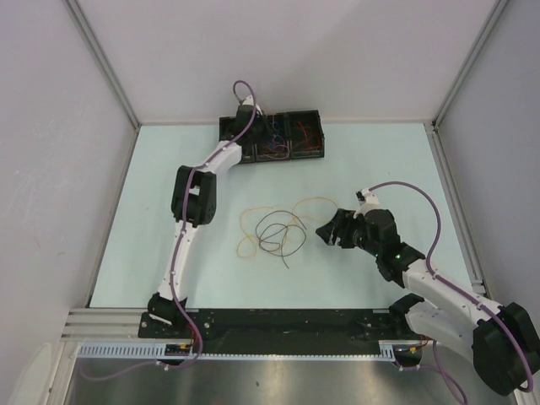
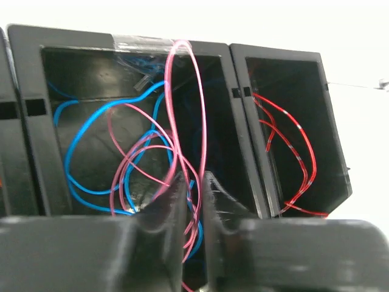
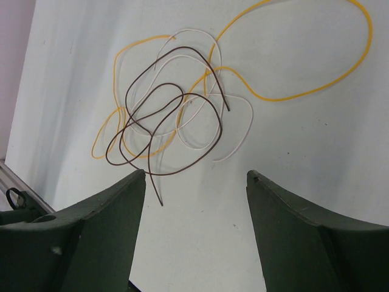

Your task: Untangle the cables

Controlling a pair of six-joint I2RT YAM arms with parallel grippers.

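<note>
Looking down the left end effector (image 2: 194,182), I see its fingers a narrow slit apart with a pink cable (image 2: 182,42) looped through. Pinched or loose, I cannot tell. It is at a black bin (image 2: 234,121) on the desk's (image 1: 380,160) far edge, which holds a curled blue cable (image 2: 70,152); a red cable (image 2: 313,164) sits in the neighbouring compartment. Mid-desk, a yellow cable (image 3: 292,99), a brown cable (image 3: 155,182) and a white cable (image 3: 251,125) lie in thin overlapping loops, the right end effector (image 3: 196,174) hovering beside them — wide open, empty.

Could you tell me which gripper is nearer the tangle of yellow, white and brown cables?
Right. The right gripper hovers just beside the tangle of thin yellow, white and brown cables; the left gripper is far off, over the black plastic bins.
</note>
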